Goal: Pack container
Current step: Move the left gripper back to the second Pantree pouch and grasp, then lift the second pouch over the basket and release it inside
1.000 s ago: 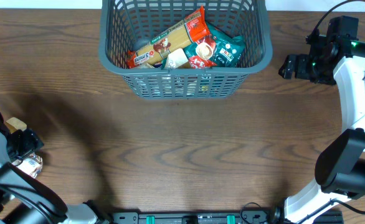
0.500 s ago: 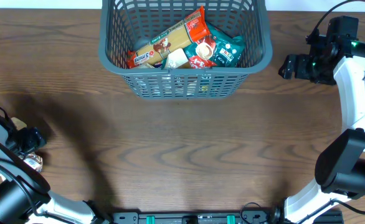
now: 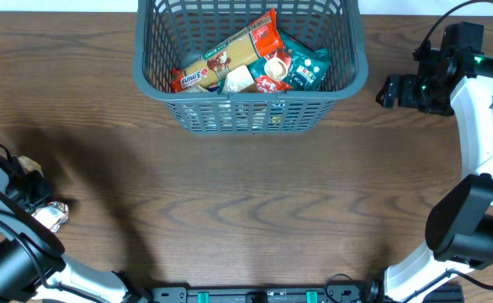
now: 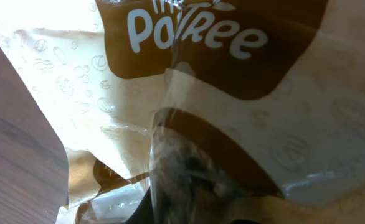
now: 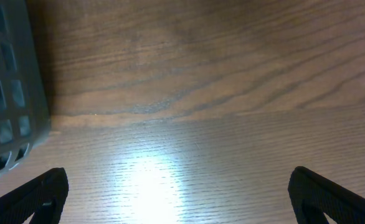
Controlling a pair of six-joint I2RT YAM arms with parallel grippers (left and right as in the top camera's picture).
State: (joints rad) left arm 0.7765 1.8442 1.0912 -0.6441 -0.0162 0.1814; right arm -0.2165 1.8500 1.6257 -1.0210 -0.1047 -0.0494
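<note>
1. Basket first: the large dark grey slotted plastic basket [image 3: 246,114] stands at the far edge of the brown wooden bench [image 3: 255,210], holding red, cream and teal snack packets [image 3: 255,55].
2. The right gripper [image 5: 182,199] hovers just right of the basket, fingers spread wide, holding nothing.
3. The left gripper [image 3: 23,192] sits well away from the basket, towards the near left, against a crinkly cream-and-brown foil pouch [image 4: 232,124]. It has the pouch in its grip.

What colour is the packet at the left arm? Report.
The packet is cream and brown, white lettering; clearest in left wrist view.
</note>
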